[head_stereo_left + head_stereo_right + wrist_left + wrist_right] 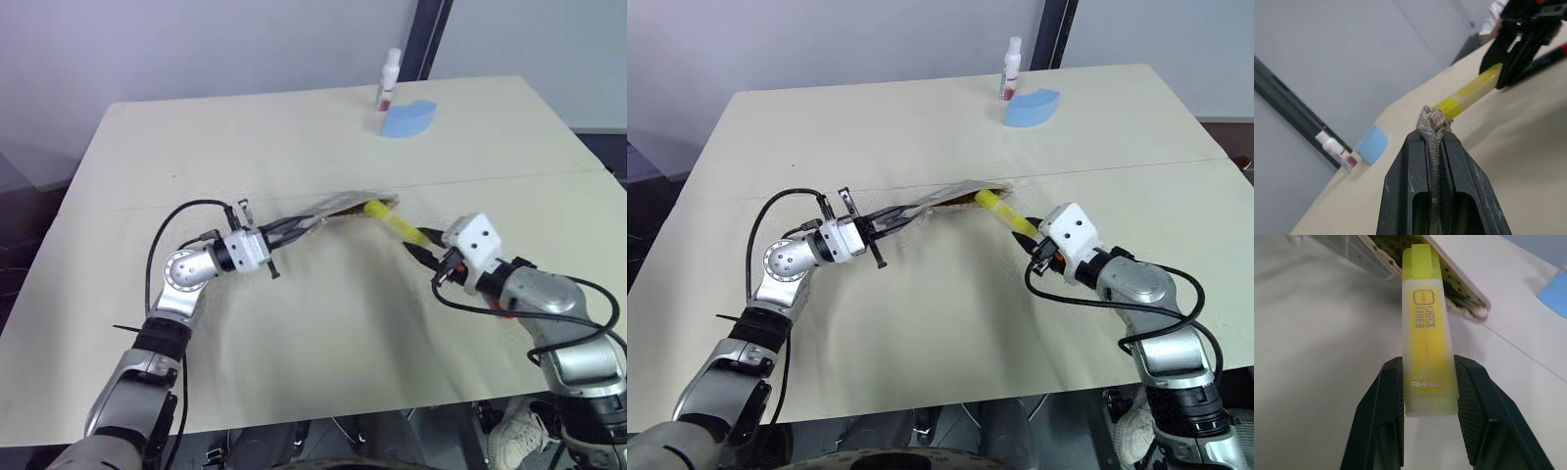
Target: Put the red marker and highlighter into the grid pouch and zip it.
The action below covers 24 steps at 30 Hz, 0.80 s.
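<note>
The grid pouch (333, 208) is held up over mid-table by its left end. My left gripper (294, 227) is shut on that end, and the fabric bunches between its fingers (1415, 161). My right gripper (419, 247) is shut on the yellow highlighter (1427, 333). The pen slants up to the left, and its cap end sits at the pouch's open mouth (1459, 284), where the dotted lining shows. In the left wrist view, the red marker (1550, 53), a slim dark pen with a red end, lies on the table behind the right gripper.
A white bottle with a red label (389, 78) and a blue fan-shaped piece (409, 117) stand at the far edge of the cream table (196, 157). A seam crosses the tabletop just behind the pouch.
</note>
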Motion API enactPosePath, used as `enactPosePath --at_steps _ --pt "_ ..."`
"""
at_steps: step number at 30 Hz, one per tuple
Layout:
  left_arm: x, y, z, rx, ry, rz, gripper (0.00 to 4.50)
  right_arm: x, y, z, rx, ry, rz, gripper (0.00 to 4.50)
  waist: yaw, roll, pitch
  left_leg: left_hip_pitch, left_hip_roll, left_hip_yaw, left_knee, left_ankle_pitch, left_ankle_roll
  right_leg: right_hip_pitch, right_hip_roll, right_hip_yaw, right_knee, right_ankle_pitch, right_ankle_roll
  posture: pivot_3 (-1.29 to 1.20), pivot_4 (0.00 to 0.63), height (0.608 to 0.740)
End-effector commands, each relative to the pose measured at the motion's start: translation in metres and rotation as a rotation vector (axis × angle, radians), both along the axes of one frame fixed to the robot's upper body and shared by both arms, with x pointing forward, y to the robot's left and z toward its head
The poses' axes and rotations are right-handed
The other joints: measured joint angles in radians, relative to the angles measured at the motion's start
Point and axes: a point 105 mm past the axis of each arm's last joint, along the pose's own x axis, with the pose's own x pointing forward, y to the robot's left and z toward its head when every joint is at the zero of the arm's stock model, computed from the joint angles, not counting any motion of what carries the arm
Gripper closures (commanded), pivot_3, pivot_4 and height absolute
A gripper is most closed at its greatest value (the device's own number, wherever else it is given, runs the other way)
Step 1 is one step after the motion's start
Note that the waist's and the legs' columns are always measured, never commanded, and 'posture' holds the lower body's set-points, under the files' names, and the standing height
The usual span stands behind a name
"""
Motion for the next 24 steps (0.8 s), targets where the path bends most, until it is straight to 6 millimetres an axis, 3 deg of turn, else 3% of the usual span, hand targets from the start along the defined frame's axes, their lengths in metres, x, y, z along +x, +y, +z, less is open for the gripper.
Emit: enactPosePath --at_steps 1,5,13,19,24 --pt "-0.011 -0.006 0.007 0.07 -0.113 -0.082 4.5 -0.003 0.01 0.011 -0.148 -0.07 0.106 3.62 0.0 0.0 0.0 0.0 0.0 0.0 0.0 0.0 0.0 0.0 0.0 0.0 0.0 0.0 0.0 0.0 0.15 0.739" --pt "-0.015 -0.009 0.01 0.084 -0.128 -0.139 4.5 -0.006 0.026 0.012 -0.338 -0.184 0.263 3.62 -0.001 -0.001 0.0 0.0 0.0 0.0 0.001 -0.002 0.0 0.0 0.0 0.0 0.0 0.0 0.0 0.0 0.15 0.739" --pt "-0.014 -0.007 0.014 0.061 -0.113 -0.171 4.5 -0.007 0.067 0.027 -0.327 -0.375 0.436 3.62 -0.002 -0.001 0.001 0.0 0.0 0.0 0.0 0.001 0.0 0.0 0.0 0.0 0.0 0.0 0.0 0.0 0.15 0.739" --pt "-0.016 -0.008 0.015 0.029 -0.094 -0.182 4.5 0.002 0.069 0.017 -0.338 -0.406 0.414 3.62 0.001 -0.002 0.001 0.0 0.0 0.0 0.001 0.001 0.0 0.001 0.0 0.0 0.0 0.0 0.0 0.0 0.15 0.739" --pt "-0.015 -0.003 0.012 0.019 -0.077 -0.162 4.5 0.004 0.055 0.021 -0.332 -0.4 0.351 1.19 0.0 -0.002 0.001 0.0 0.0 0.0 0.001 0.001 0.0 0.0 0.001 0.0 0.0 0.0 0.0 0.0 0.15 0.739"
